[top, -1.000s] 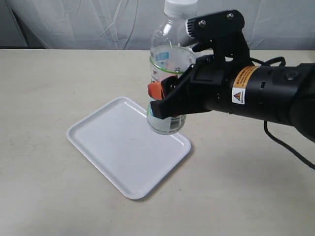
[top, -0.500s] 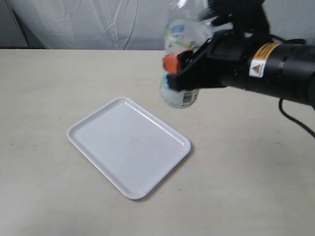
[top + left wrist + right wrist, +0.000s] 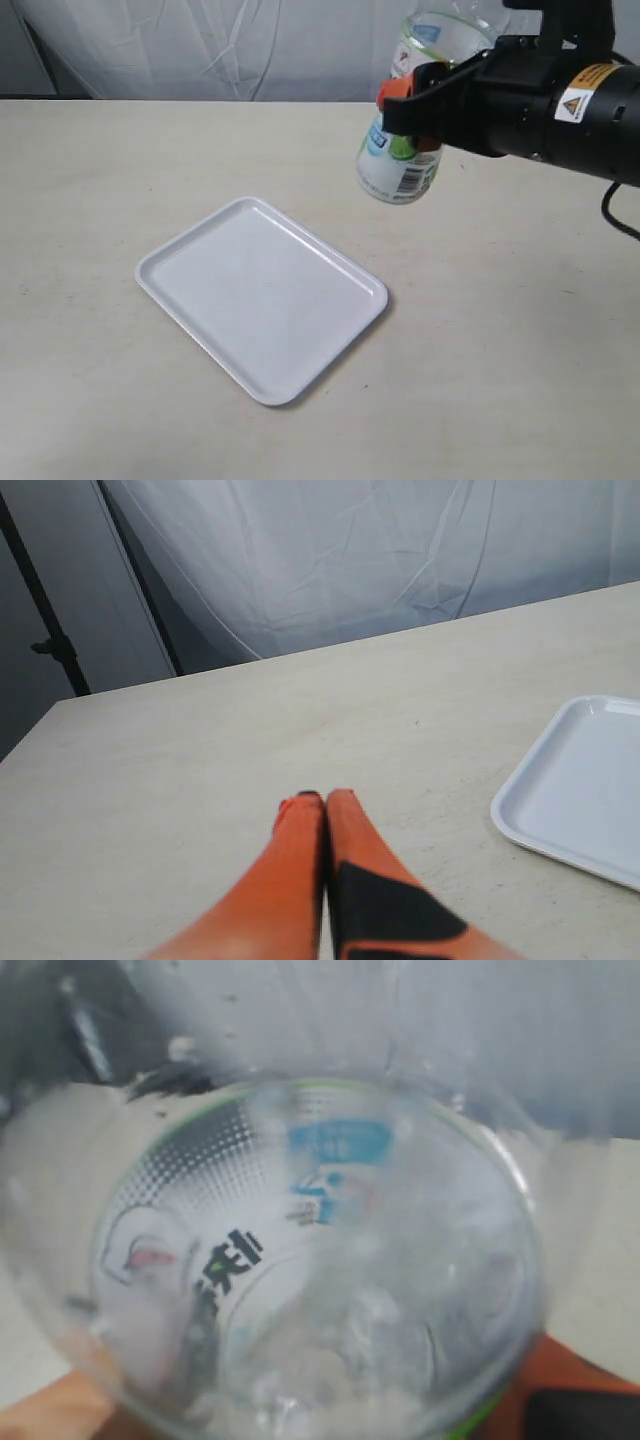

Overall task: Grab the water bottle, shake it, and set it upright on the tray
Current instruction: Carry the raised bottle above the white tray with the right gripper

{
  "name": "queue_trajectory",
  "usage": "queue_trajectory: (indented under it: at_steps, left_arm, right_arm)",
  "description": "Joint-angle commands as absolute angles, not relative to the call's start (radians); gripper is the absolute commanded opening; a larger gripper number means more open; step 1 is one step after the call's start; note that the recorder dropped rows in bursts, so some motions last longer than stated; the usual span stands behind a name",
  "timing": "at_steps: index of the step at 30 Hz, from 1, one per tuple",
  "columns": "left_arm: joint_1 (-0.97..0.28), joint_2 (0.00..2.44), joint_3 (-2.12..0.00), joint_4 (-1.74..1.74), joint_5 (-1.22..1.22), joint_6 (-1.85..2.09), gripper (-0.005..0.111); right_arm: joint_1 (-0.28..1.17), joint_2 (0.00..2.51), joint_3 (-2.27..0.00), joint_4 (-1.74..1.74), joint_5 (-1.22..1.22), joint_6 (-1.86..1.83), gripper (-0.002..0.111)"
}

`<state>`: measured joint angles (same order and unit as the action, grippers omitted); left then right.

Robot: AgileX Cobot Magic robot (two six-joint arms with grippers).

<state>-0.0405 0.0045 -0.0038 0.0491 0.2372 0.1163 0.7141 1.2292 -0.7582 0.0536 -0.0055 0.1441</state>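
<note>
water bottle (image 3: 398,174) up in the air, behind-right of the tray (image 3: 262,300).

the water bottle (image 3: 400,175) is clear plastic with a white label, green marks and a barcode. it is up in the air, tilted, base pointing down and left. the tray (image 3: 262,300), white with a low rim, lies flat and diagonal, nearer and left, not touching the bottle.

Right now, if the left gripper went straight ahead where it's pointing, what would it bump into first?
Probably the grey sheeting behind the table: the left gripper points past the tray, which sits off to one side. Depth is hard to judge.
</note>
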Motion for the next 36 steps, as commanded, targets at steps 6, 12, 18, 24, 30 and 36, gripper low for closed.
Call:
queue_trajectory:
  at_steps: [6, 12, 18, 24, 30, 36]
  left_arm:
    - [-0.041, 0.0, 0.0, 0.047, 0.239, 0.112, 0.0]
    - [-0.041, 0.0, 0.0, 0.047, 0.239, 0.114, 0.0]
    - [-0.041, 0.0, 0.0, 0.047, 0.239, 0.114, 0.0]
    - [-0.041, 0.0, 0.0, 0.047, 0.239, 0.114, 0.0]
    - [-0.041, 0.0, 0.0, 0.047, 0.239, 0.114, 0.0]
    - [-0.041, 0.0, 0.0, 0.047, 0.239, 0.114, 0.0]
  right_arm:
    - [0.677, 1.184, -0.764, -0.074, -0.013, 0.249, -0.001]
    - [0.845, 1.184, -0.764, -0.198, -0.031, 0.224, -0.001]
    - [0.718, 1.197, -0.764, -0.083, -0.035, 0.291, -0.001]
    - [0.881, 1.155, -0.777, -0.183, -0.049, 0.228, -0.001]
    - [0.884, 1.129, -0.829, -0.178, -0.007, 0.228, -0.001]
    - [0.899, 1.302, -0.772, -0.149, -0.057, 0.231, -0.001]
